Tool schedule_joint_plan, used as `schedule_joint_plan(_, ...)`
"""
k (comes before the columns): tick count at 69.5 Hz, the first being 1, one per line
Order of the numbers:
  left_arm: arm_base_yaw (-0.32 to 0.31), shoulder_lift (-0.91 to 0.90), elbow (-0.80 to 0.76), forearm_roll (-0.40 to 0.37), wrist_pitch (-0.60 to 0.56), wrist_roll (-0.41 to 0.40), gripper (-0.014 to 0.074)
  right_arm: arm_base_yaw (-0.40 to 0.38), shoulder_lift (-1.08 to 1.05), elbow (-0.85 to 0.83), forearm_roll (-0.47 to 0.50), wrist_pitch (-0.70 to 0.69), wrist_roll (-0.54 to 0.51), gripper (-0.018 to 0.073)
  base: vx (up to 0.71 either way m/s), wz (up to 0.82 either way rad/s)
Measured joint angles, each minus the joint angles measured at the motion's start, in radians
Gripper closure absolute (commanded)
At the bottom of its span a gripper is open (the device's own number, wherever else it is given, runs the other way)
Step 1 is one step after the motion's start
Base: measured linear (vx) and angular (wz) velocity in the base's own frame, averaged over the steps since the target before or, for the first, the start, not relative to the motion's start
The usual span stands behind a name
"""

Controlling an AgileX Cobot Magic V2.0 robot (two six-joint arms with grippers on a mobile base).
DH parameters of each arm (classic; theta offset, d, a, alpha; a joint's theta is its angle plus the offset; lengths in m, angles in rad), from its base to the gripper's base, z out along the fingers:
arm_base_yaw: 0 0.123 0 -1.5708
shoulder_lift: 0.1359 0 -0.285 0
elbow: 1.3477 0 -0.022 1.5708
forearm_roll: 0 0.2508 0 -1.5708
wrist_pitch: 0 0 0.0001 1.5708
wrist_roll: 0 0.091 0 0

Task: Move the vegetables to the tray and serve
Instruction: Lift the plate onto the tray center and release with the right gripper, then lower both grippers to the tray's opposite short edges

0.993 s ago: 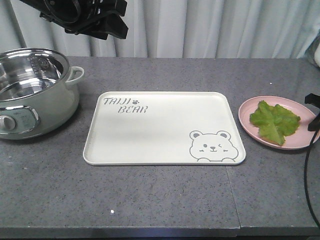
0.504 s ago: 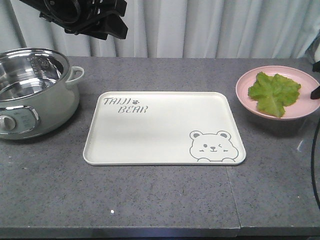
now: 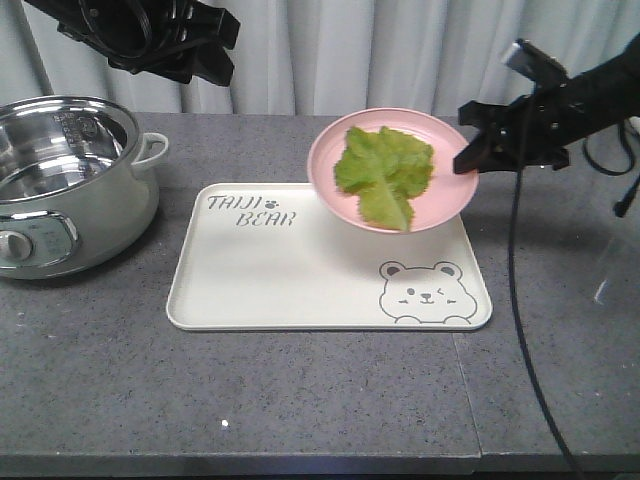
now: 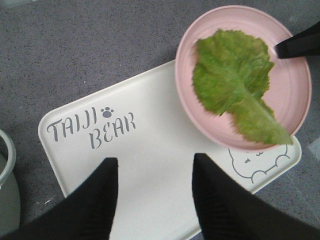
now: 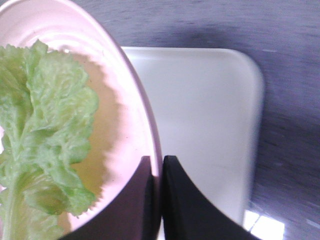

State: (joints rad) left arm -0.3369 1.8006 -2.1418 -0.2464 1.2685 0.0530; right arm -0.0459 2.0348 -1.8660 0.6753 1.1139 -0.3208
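— What differs from half a second ago?
— The speckled grey stone countertop [image 3: 300,400], the smooth cream tray [image 3: 290,270] with rounded corners, and the steel-lined pot [image 3: 70,190] at its 9 o'clock sit unchanged. The round pink plate [image 3: 326,160] has left the tray's 3 o'clock side and now hangs tilted over its 1 o'clock corner.
— And the lettuce leaf [image 3: 385,170]?
— Crinkled and bright green, it lies on the plate, pale rib running down the slope. The right gripper [image 3: 468,160] pinches the plate's rim. The left gripper [image 4: 155,200] hovers above the tray, fingers spread.
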Motion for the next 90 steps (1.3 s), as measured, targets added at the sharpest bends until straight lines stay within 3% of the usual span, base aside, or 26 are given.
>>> schedule_joint_plan(15,0.0,0.0,0.0,0.001,0.0,0.0,0.0255,0.16,0.052,0.0,0.016,-0.069,0.011,0.0564,0.0,0.0)
schedule_joint_plan(25,0.0,0.0,0.0,0.011,0.0,0.0,0.0255,0.232,0.12,0.0,-0.05,-0.086,0.014,0.0564,0.0,0.0)
schedule_joint_plan(46,0.0,0.0,0.0,0.034,0.0,0.0,0.0255,0.25,0.152,0.0,-0.128,-0.142,0.054,0.0533,0.0,0.0)
schedule_joint_plan(55,0.0,0.0,0.0,0.035,0.0,-0.001,0.0255,0.25,0.152,0.0,-0.146,-0.143,0.048,0.0454,0.0,0.0)
schedule_joint_plan(76,0.0,0.0,0.0,0.035,0.0,-0.001,0.0255,0.25,0.152,0.0,-0.18,-0.116,0.048,0.0146,0.0,0.0)
schedule_joint_plan(90,0.0,0.0,0.0,0.035,0.0,-0.002,0.0255,0.25,0.122,0.0,-0.271,-0.1,0.084,0.0114,0.0,0.0)
